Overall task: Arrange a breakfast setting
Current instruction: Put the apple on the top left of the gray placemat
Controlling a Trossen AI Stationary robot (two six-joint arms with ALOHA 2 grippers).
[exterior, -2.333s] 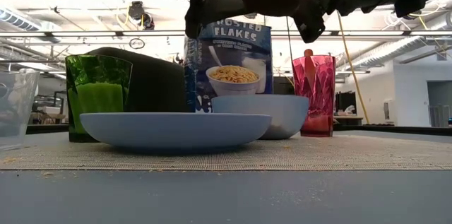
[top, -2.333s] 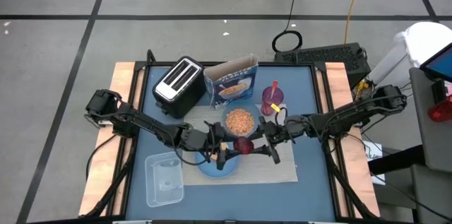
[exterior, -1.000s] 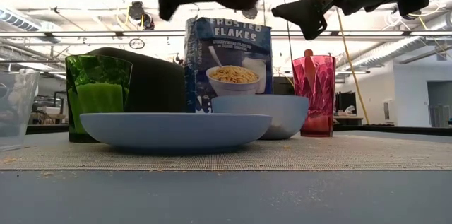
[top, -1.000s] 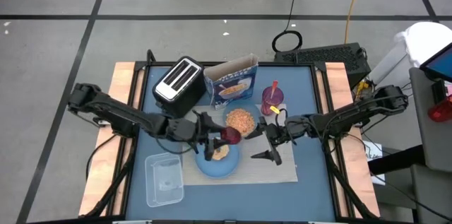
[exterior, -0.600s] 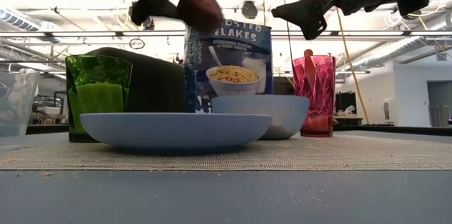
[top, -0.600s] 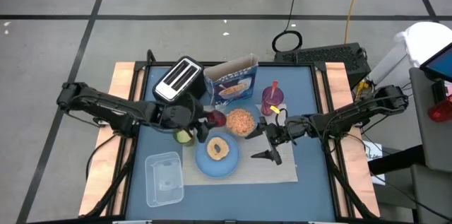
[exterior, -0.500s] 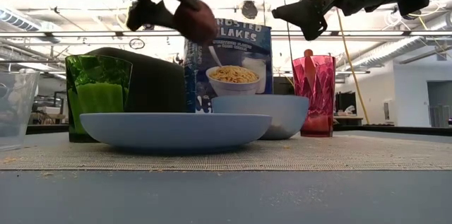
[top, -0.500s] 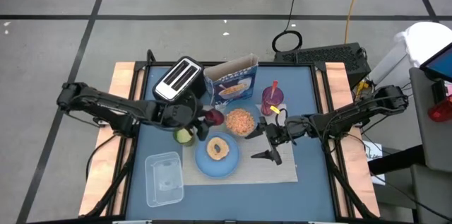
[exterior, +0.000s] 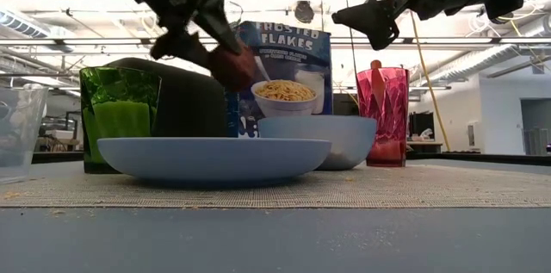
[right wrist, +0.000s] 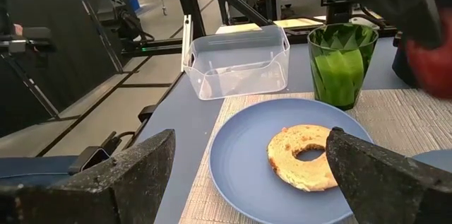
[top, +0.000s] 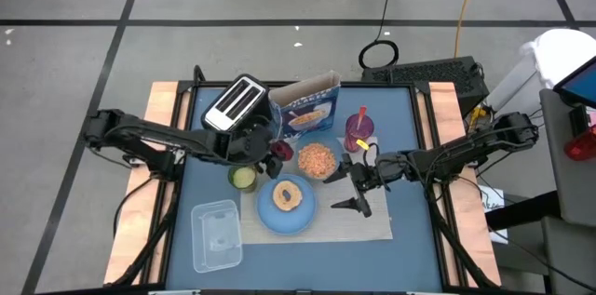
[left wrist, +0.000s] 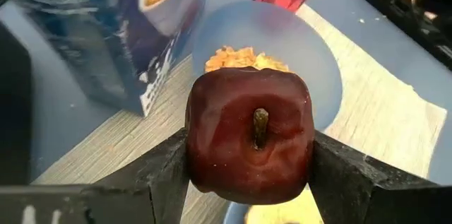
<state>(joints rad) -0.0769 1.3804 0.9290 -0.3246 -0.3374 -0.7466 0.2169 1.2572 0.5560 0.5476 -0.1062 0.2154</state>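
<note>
Left tool [top: 276,150] clamped on fruit [left wrist: 248,134], hanging above mat [top: 372,225] between box [top: 305,109] and bowl [top: 318,158], probably hunting bare spot. Right tool [top: 352,192] spread wide, empty, parked beside plate [top: 303,221].

Around the left gripper [top: 276,149]: hemmed by toaster [top: 235,101], cereal box [top: 305,106], bowl [top: 318,158] and green cup [top: 243,178]
Placemat [top: 372,225] near right corner: bare, under the raised right gripper [top: 351,189]
Table [top: 402,127] right strip: free beside the purple cup [top: 359,129]
</note>
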